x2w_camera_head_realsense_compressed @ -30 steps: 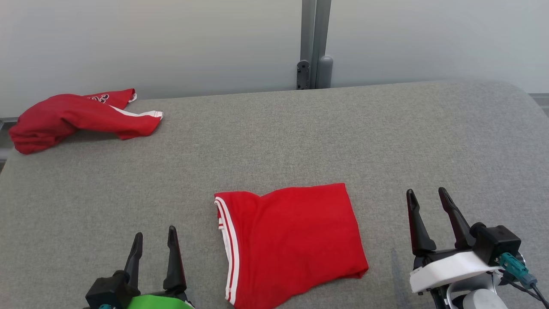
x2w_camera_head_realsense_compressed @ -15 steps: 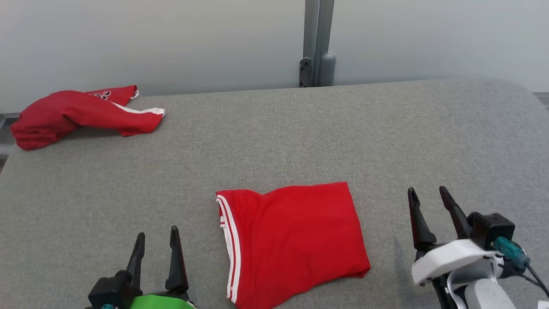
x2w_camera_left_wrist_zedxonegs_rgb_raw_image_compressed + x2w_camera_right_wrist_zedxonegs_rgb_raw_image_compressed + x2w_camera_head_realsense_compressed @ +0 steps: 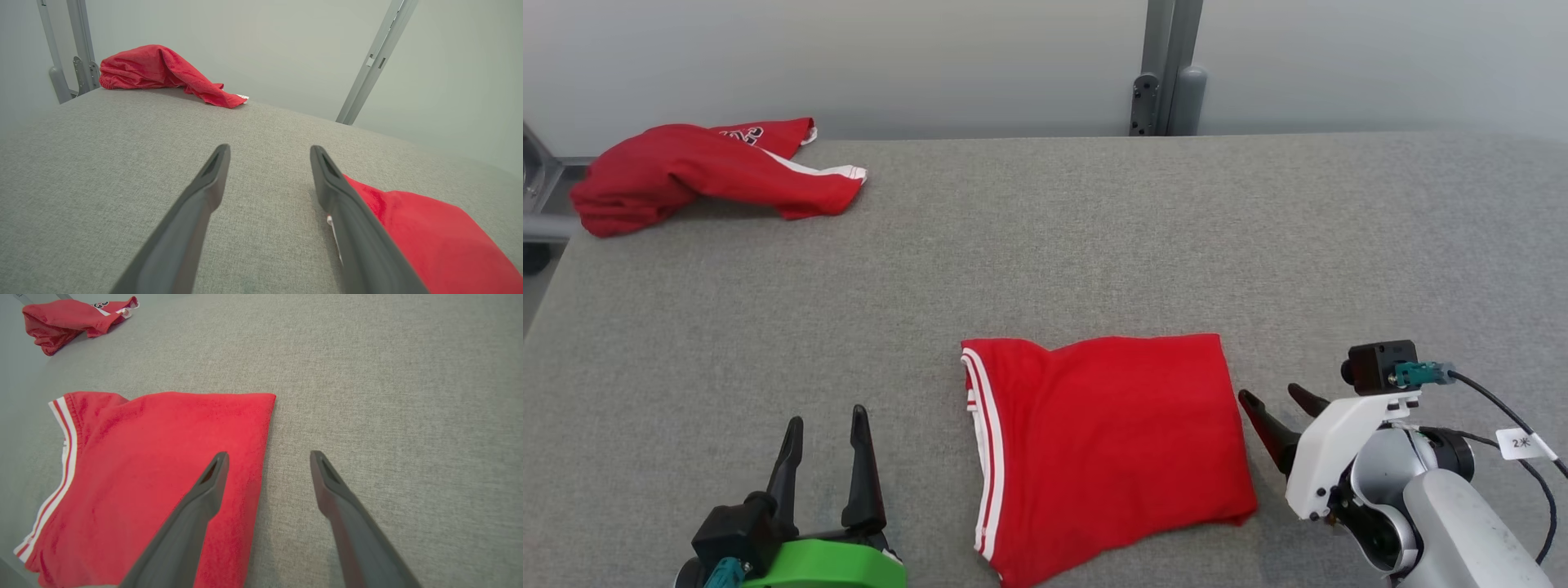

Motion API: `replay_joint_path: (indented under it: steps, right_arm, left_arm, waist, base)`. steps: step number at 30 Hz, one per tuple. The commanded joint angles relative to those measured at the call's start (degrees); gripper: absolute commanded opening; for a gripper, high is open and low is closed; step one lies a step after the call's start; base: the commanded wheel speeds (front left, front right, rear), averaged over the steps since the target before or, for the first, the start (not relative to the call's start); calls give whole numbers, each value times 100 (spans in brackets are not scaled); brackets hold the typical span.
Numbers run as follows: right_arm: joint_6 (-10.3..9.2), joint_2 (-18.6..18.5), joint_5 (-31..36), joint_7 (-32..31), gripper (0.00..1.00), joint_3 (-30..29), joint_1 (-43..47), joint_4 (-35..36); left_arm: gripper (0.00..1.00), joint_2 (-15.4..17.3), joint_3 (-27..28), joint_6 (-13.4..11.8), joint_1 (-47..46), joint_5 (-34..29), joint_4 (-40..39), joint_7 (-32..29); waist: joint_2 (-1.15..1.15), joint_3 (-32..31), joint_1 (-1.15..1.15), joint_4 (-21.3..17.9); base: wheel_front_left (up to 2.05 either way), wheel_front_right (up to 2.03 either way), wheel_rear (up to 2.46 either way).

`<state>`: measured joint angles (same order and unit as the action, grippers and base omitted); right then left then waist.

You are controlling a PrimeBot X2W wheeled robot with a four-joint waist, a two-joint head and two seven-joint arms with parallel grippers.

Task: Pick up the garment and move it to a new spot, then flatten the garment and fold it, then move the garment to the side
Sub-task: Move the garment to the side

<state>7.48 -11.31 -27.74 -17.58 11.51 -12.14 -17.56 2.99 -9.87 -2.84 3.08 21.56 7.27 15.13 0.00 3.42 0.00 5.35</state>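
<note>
Two open, empty pincers are held low over the table (image 3: pixel 1094 245). The left gripper (image 3: pixel 827 416) is seen at the lower left with its fingers spread over bare grey cloth, and the garment (image 3: pixel 1107 441) lies near it on its right. The right gripper (image 3: pixel 1270 394) is tilted toward the garment's right edge, just beside it. In the right wrist view one finger is seen over the red fabric and the other over the table; contact cannot be told. The garment is laid folded at the near middle, its white-striped edge turned left. A red heap (image 3: pixel 703 175) is bunched at the far left corner, well apart. A grey post (image 3: pixel 1168 65) is seen behind the far edge.
</note>
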Motion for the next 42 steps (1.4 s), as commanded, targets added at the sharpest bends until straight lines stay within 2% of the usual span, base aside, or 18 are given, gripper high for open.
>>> replay_joint_path:
  steps: [1,12,13,14,15,16,22,28,36,42]
  right_arm:
    - [2,-58,-116,-84,100,60,-125,-117]
    - [2,-232,-584,-247,100,483,-636,-1160]
    - [2,-235,-620,-229,85,514,-665,-1217]
    - [2,-235,-658,-206,42,550,-694,-1272]
    - [2,-239,-691,-188,31,588,-733,-1318]
    - [2,-246,-725,-182,0,641,-776,-1336]
    - [-4,-459,-870,67,0,791,-1079,-1273]
    - [-3,-715,-785,334,0,664,-1372,-1281]
    - [-2,-983,-589,521,0,433,-1806,-1386]
    - [-2,-897,-512,569,0,478,-2194,-1408]
  left_arm:
    - [100,-4,-3,10,-104,0,-24,1]
    - [100,-8,-62,-44,-241,100,-25,0]
    - [100,-8,-65,-50,-249,108,-24,0]
    - [100,-9,-63,-58,-254,114,-26,0]
    - [100,-9,-62,-66,-252,117,-37,0]
    - [100,-9,-58,-68,-248,118,-50,0]
    - [100,-8,-54,-67,-253,55,-92,0]
    - [100,-8,-91,-4,-345,-61,-124,0]
    - [100,-6,-141,91,-502,-259,-135,0]
    - [100,128,-219,143,-627,-404,-129,-24]
  waist:
    - [0,166,0,168]
    - [0,454,0,572]
    - [0,460,0,583]
    - [0,465,0,592]
    - [0,470,0,595]
    - [0,474,0,591]
    - [0,523,0,404]
    - [0,639,0,-57]
    - [0,765,0,-1135]
    - [0,969,0,-2195]
  base:
    - [0,0,0]
    - [0,0,0]
    - [0,0,0]
    - [0,0,0]
    - [0,0,0]
    - [0,0,0]
    - [0,0,0]
    - [0,0,0]
    - [0,0,0]
    - [0,0,0]
